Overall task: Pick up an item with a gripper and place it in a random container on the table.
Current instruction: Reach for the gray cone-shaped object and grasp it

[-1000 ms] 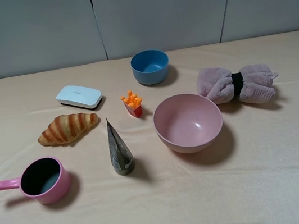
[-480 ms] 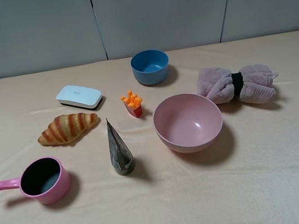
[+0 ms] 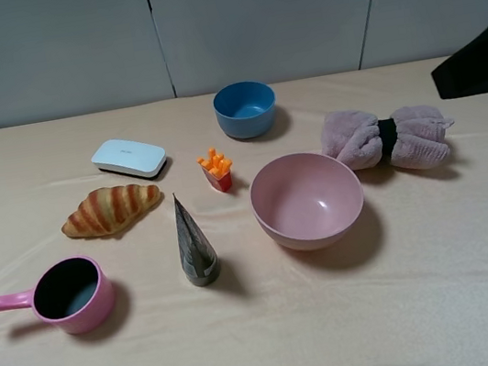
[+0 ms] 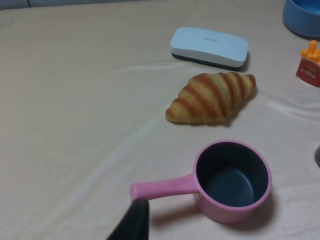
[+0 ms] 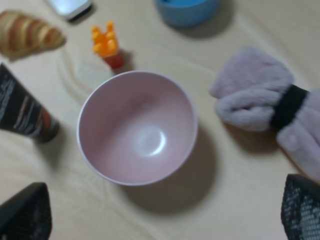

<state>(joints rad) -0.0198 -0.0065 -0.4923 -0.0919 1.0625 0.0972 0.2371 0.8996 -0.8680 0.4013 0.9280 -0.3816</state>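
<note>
The tube (image 3: 195, 244) stands on its cap on the counter (image 3: 447, 290), crimped end up. It's between the croissant (image 3: 111, 209) and the pink bowl (image 3: 307, 199) and touches neither. Nothing is holding it. The bowl has nothing in it, and the toy fries (image 3: 216, 170) sit just behind the gap between the 2. Further out are the pink saucepan (image 3: 67, 295), a white case (image 3: 129, 158), the blue bowl (image 3: 245, 108) and a rolled towel (image 3: 387, 139).

The right gripper (image 5: 162, 214) has its jaws spread wide with nothing in them. From up high I only see a dark bit of the right arm (image 3: 485, 61) at the edge, well apart from the tube. On the left gripper (image 4: 133, 222) just 1 finger shows, near the saucepan handle, so I can't tell how its jaws stand.

My worry is that the tube is tall on a small base. If 1 jaw touches before the other, I reckon it tips and rolls into the fries or croissant. It also tapers, so a grip near the crimp could slip. Reaching across the bowl might clip its rim.

There's small print on the tube, too blurred to read. The white case has a tiny mark that's also unreadable.
</note>
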